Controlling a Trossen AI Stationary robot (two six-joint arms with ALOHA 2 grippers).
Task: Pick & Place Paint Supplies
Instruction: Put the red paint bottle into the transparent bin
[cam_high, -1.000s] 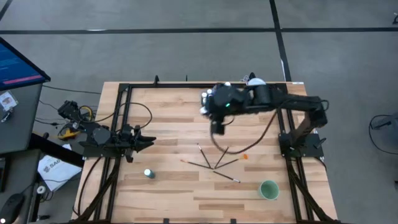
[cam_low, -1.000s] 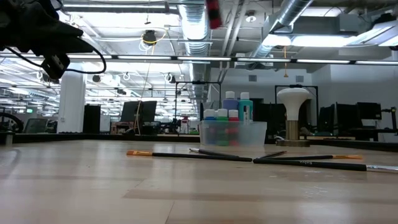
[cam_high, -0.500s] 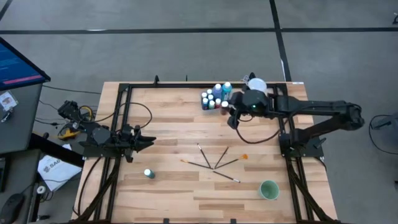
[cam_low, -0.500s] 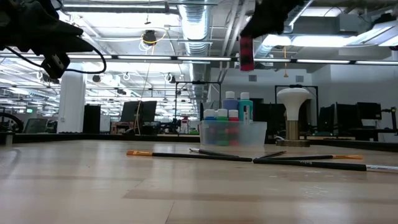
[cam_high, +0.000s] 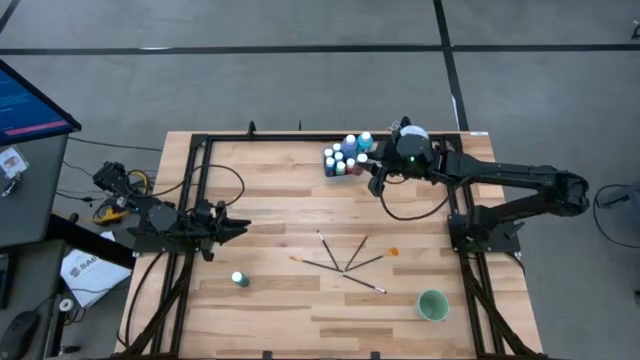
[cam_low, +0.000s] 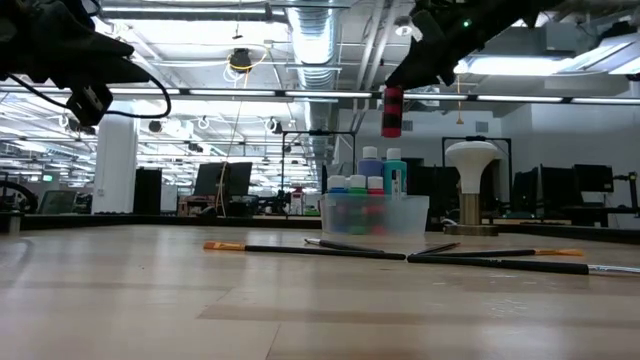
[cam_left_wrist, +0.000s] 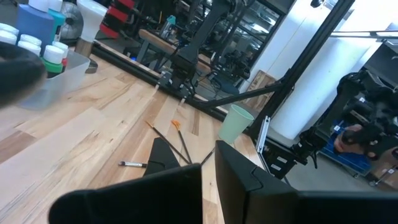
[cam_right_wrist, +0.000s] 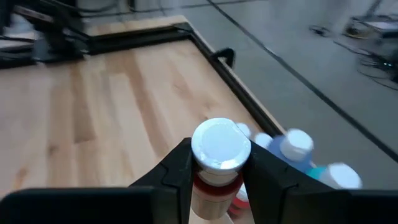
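The right gripper (cam_right_wrist: 214, 163) pinches a red paint bottle (cam_low: 393, 111) with a white cap between its two fingers, and it holds this bottle in the air, above the clear container (cam_low: 375, 216) and a little to its right side as the low view shows it. Inside this container the other bottles (cam_high: 342, 158) stand close together with white caps, blue, teal, green and red, two of them taller than the rest, so I judge that most of the bottles are already collected and the red one is near to join them. It must only come down into a free place among the caps, and the space looks narrow. Outside the container, one more small bottle (cam_high: 239, 279) stands alone on the table, near the front edge on the left side, well apart from the others. Several thin paintbrushes (cam_high: 345, 263) lie spread like a fan in the middle of the table, not yet picked. The round green cup (cam_high: 432, 304) stands near the front right corner, and nothing shows inside it. The left gripper (cam_high: 238, 227) rests at the left side of the table with its jaws pressed together and holds nothing. So the remaining work seems to be the lone bottle and the brushes.
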